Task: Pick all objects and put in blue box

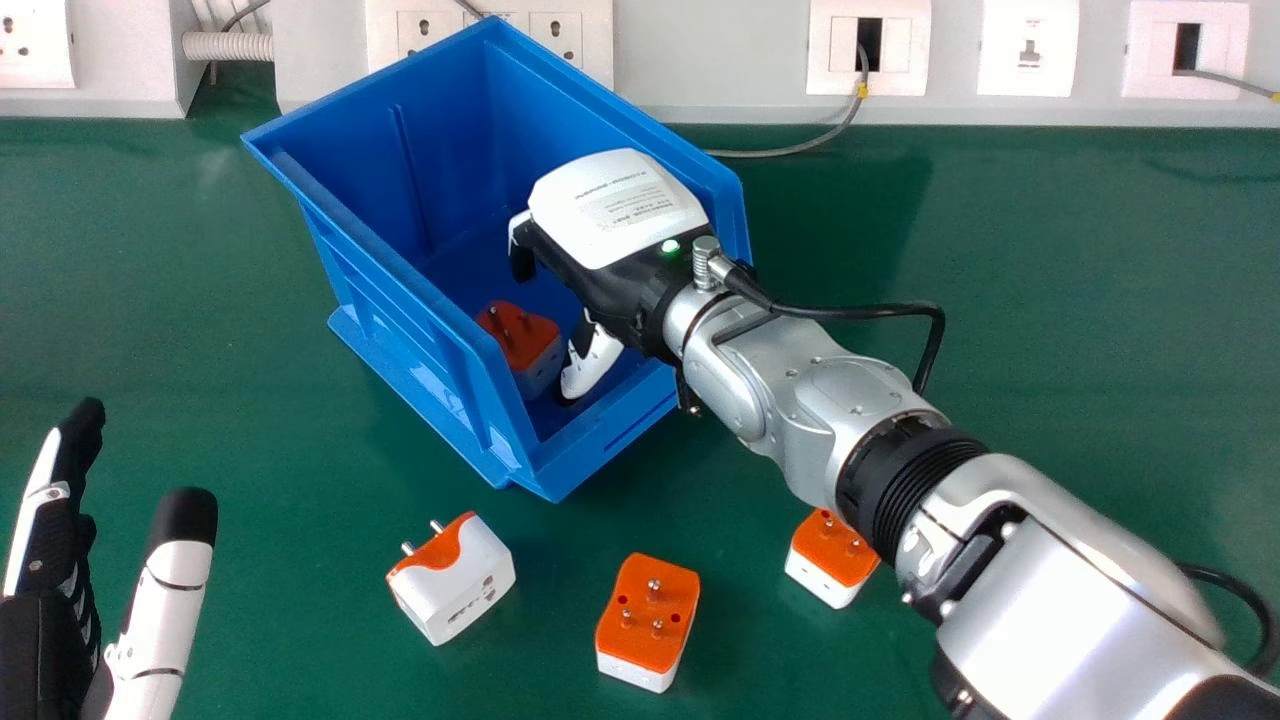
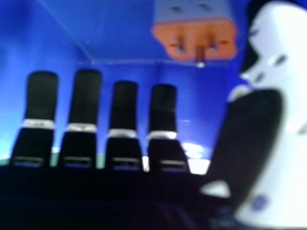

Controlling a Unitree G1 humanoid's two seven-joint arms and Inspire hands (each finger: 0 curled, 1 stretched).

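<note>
Blue smooth plastic box (image 1: pixel 400 330) holds pronged orange-white adapter (image 1: pixel 520 338); right hand (image 1: pixel 615 205) inside, fingers spread; left hand (image 1: pixel 40 640) straight-fingered.

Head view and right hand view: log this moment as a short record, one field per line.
container: blue box on green table
in box: one orange-and-white adapter
outside box: left adapter, middle adapter, right adapter beside the right forearm
right hand: inside box, open, holding nothing
left hand: open, empty, at head view's lower left
task status: unfinished, three adapters not boxed
</note>
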